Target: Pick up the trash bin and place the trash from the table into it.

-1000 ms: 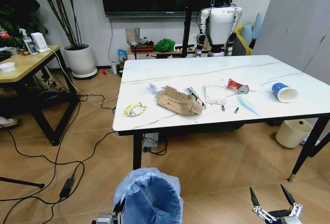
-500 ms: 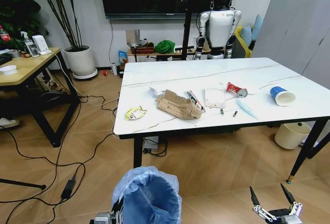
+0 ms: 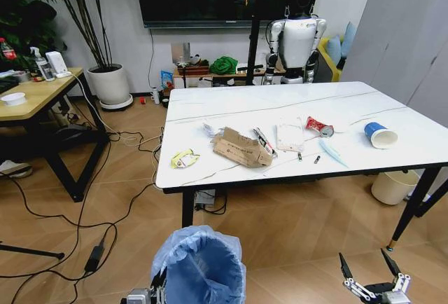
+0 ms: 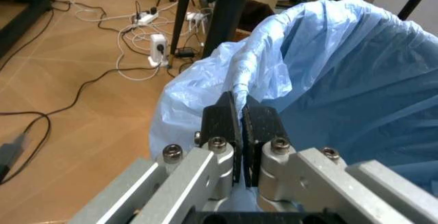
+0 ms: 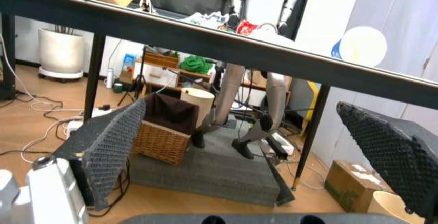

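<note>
1. Wood-look flooring runs under the table (image 3: 392, 108), a marble-look top on black legs with cables trailing to its left.
2. The bin (image 3: 201, 265) sits low in the head view, short of the table's near edge and toward its left end, its blue bag mouth facing up.
3. The left gripper (image 4: 239, 124) has its pads pressed together on a fold of the bag at the bin's near rim, so the bin hangs from that arm.
4. The trash lies across the middle of the table: yellow wrapper (image 3: 184, 157) nearest the left end, then cardboard (image 3: 241, 148), white paper (image 3: 290, 135), red can (image 3: 318, 127) and cup (image 3: 380, 135) toward the right.
5. The relation that matters: the trash is ahead of and above both grippers, strung out left to right along the table's length; the bin is below the wrapper end.
6. The right gripper (image 3: 371, 279) is the free one and nearer the can and cup.
7. It hangs low over the floor, below the tabletop, fingers (image 5: 110, 142) spread wide and pointing forward.
</note>
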Tool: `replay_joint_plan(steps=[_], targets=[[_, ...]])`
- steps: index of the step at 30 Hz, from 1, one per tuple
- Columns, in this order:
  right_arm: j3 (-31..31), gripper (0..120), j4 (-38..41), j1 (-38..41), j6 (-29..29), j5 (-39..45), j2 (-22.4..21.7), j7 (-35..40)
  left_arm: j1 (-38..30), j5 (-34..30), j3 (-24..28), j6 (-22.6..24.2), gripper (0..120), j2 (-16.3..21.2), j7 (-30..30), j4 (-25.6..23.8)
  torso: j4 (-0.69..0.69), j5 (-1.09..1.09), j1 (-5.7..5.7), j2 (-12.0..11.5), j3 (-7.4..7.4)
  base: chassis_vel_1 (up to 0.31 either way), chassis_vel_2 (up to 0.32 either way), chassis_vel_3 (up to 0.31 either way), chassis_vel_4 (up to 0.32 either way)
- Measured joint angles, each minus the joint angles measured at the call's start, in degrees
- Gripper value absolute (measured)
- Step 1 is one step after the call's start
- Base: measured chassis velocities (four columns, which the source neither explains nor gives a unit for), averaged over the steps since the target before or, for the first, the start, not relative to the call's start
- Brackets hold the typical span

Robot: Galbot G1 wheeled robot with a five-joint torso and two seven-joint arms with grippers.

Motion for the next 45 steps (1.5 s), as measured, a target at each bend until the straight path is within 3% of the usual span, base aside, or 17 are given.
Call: replay_joint_plan(steps=[45], targets=[[-0.1,100,0.3,0.1,-0.2,0.3,-0.4,0.1,0.1,-0.7,0.6,0.1,0,-0.4,0.1,-0.3,0.0,0.0,6.48,12.4,5.94,0.0,0.0,0.0,0.0]])
